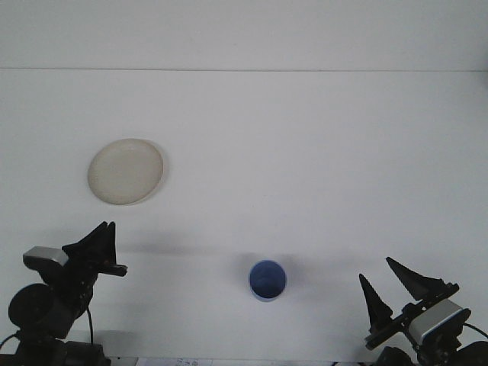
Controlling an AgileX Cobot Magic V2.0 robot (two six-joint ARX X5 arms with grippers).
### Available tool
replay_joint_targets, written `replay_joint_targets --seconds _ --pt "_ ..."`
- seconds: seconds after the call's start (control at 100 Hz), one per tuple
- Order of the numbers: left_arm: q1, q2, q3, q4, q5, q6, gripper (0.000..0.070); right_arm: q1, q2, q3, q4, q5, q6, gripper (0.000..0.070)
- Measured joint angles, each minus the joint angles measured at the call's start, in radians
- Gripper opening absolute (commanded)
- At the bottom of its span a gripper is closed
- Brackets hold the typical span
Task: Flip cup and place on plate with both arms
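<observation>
White tabletop (305, 152) filled nearly the whole front view, matte and evenly lit, with a faint horizontal seam seen toward twelve o'clock where it met a paler band of wall; a round, shallow, cream-coloured plate (126, 171) was seen lying flat at about ten o'clock from the middle of the surface, bare on its upper face; a small blue plastic cup (267, 280) was seen standing upright, mouth upward, at about six o'clock from the middle, its interior visible as a darker blue disc and a soft shadow cast around its base; the cup was set well apart from the plate, which lay toward ten o'clock from it; the black left gripper (103, 238) was found low at about eight o'clock, its two pointed fingers lying almost together with only a thin notch shown between the tips, though it was opening and holding nothing, its grey wrist block and dark round joint seen below it; the black right gripper (389, 276) was found at about four o'clock, its two triangular fingers spread wide with bare table seen between them, nothing being gripped; both grippers were kept apart from the cup, the right one being at its three o'clock side and the left one at its nine o'clock side.
</observation>
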Motion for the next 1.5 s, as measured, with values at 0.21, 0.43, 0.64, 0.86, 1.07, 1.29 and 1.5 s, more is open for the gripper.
replay_joint_targets --seconds 0.21,0.43,0.64,0.86,1.07,1.29,1.5 --pt "-0.096 0.343 0.345 -0.294 0.185 0.127 0.0463 0.000 0.000 0.000 0.000 0.000 -0.011 0.0415" --pt "-0.348 0.655 0.574 -0.488 0.237 0.193 0.0463 0.000 0.000 0.000 -0.002 0.000 -0.015 0.0415" --pt "-0.645 0.924 0.709 -0.507 0.143 0.219 0.0464 0.000 0.000 0.000 -0.003 0.000 -0.022 0.0415" --pt "-0.790 1.170 0.845 -0.525 0.067 0.248 0.0464 0.000 0.000 0.000 -0.020 0.000 -0.026 0.0415" --pt "-0.820 1.296 0.908 -0.520 0.011 0.274 0.0464 0.000 0.000 0.000 -0.034 0.000 -0.026 0.0415" --pt "-0.835 1.372 0.908 -0.522 0.010 0.278 0.0463 0.000 0.000 0.000 -0.034 0.000 -0.026 0.0415" --pt "-0.857 1.419 0.908 -0.522 0.010 0.298 0.0386 0.000 0.000 0.000 -0.034 0.000 -0.026 0.0415"
